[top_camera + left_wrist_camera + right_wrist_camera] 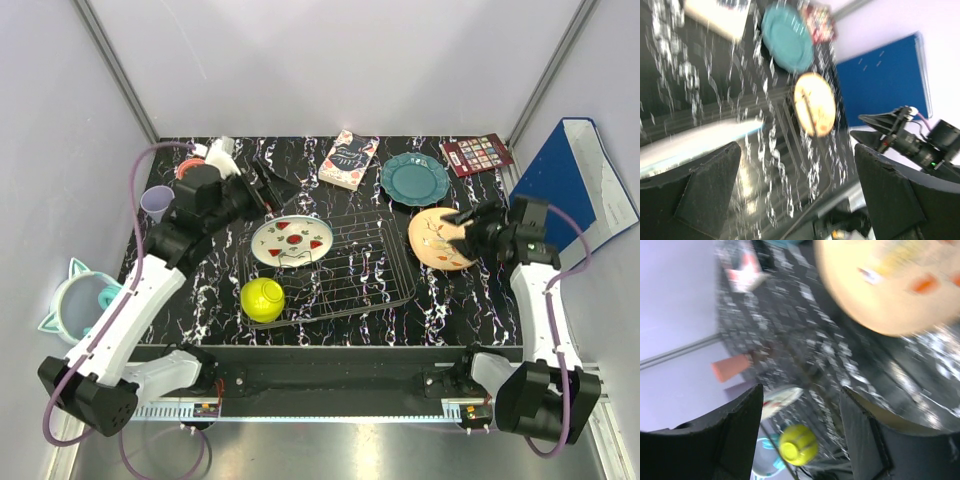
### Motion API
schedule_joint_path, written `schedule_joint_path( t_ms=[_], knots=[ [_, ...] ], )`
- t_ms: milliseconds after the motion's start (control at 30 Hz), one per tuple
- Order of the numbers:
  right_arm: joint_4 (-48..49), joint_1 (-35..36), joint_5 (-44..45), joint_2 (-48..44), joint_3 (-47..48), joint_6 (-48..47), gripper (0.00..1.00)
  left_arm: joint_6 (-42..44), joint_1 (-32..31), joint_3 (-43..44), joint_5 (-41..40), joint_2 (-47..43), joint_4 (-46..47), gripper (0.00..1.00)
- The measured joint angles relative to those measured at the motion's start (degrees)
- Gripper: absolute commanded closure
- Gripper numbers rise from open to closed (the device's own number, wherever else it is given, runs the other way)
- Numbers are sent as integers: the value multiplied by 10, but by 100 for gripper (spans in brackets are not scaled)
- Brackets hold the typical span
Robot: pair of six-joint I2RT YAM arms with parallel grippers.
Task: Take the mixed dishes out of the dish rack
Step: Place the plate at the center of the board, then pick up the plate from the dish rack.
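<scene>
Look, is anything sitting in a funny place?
Yes. The mint cat-eared bowl sits off the black marbled table, out past its left edge. The yellow-green bowl looks upside down at the dish rack's near-left corner.

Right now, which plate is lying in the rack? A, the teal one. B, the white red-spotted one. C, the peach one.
B: the spotted plate lies in the left half of the rack, while the teal plate and the peach plate sit outside it.
</scene>
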Motion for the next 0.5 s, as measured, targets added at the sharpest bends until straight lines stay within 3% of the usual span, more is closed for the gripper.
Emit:
schedule_joint_path(
  t_ms=[300, 500],
  knots=[
    [125, 18, -70, 42, 120, 31, 33, 103, 0, 120, -71, 25, -24, 1],
    [229, 99, -128, 92, 175, -59, 35, 275, 0, 94, -120, 42, -9, 1]
  ],
)
